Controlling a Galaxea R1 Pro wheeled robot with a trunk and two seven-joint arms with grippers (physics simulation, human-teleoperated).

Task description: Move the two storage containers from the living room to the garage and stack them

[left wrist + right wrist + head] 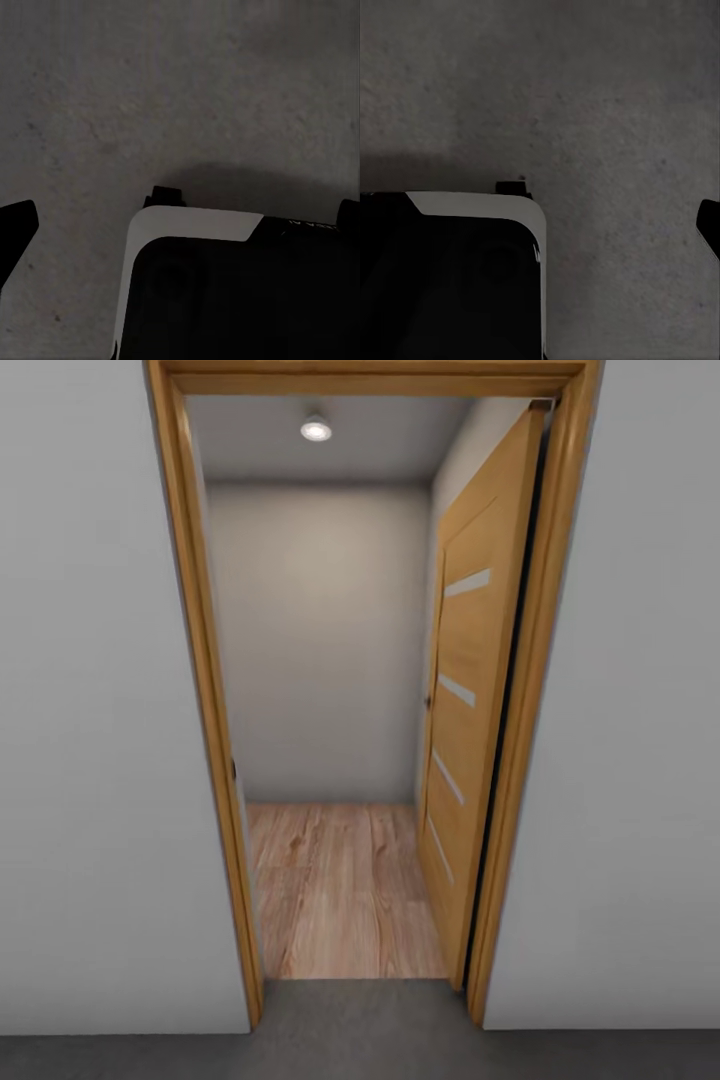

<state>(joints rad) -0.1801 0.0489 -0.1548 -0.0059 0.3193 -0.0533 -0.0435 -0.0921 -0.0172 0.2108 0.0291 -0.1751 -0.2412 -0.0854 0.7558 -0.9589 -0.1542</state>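
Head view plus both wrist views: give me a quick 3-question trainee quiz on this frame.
1. True or false: the light-wood panelled door with pale horizontal strips stands open.
2. Multiple choice: the floor past the wooden door frame is A) dark grey concrete, B) light wood planks, C) white tile.
3. Fill in: both wrist views look down on a smooth dark grey ______ floor.

Key: 1 true; 2 B; 3 concrete.
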